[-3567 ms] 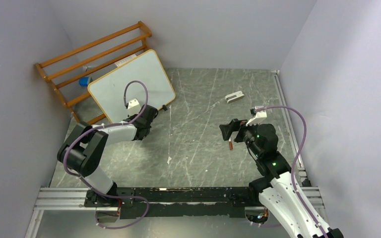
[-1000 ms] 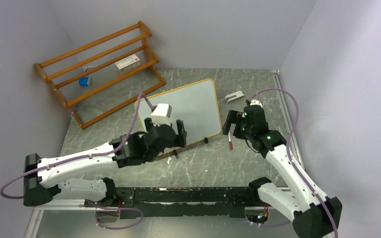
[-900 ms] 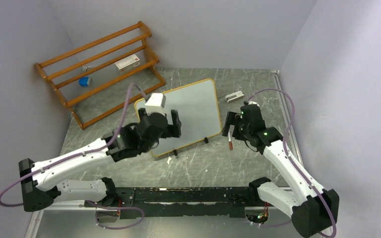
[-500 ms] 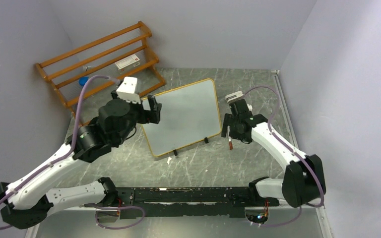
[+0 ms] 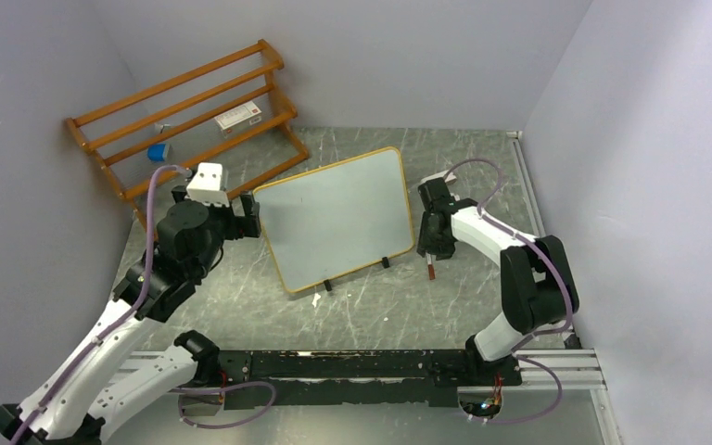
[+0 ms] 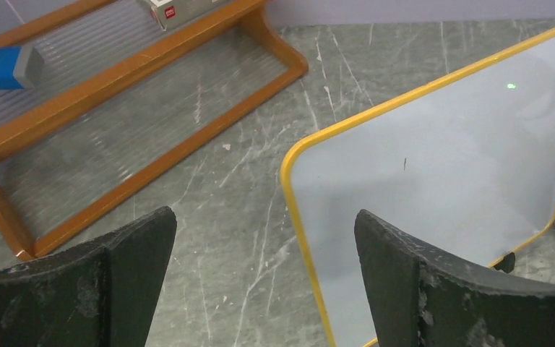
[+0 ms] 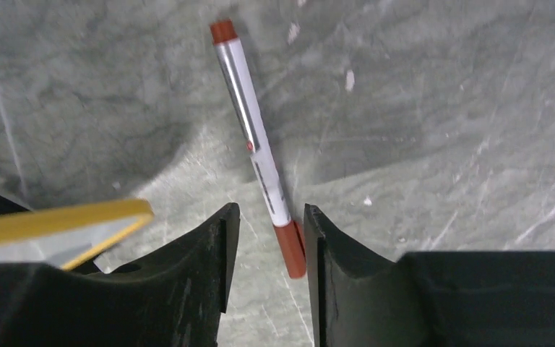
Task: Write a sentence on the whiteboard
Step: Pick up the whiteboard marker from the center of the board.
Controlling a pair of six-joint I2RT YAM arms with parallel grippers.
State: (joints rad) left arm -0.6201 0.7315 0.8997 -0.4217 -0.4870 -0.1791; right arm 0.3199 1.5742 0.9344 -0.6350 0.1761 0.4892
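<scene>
The whiteboard (image 5: 338,218) lies in the middle of the table, with a yellow-wood frame (image 6: 300,217) and a white face. No sentence shows on it, only a tiny dark tick (image 6: 405,164). A red-capped marker (image 5: 431,270) lies flat on the table just off the board's right corner (image 7: 58,224). My right gripper (image 5: 433,244) is down over the marker (image 7: 253,137). Its jaws (image 7: 267,213) stand narrow either side of the red end: the right finger touches it and a gap remains on the left. My left gripper (image 5: 246,218) hangs wide open and empty above the board's left edge (image 6: 264,217).
An orange-brown slatted rack (image 5: 185,111) stands at the back left, holding a blue eraser (image 6: 7,66) and a small box (image 5: 239,116). A small white clip-like piece (image 5: 438,182) lies behind the right gripper. Grey walls close in on both sides.
The left arm has pulled back leftward off the whiteboard, its gripper now wide open. The right gripper has lowered over the marker, and its jaws have narrowed around the red end.
</scene>
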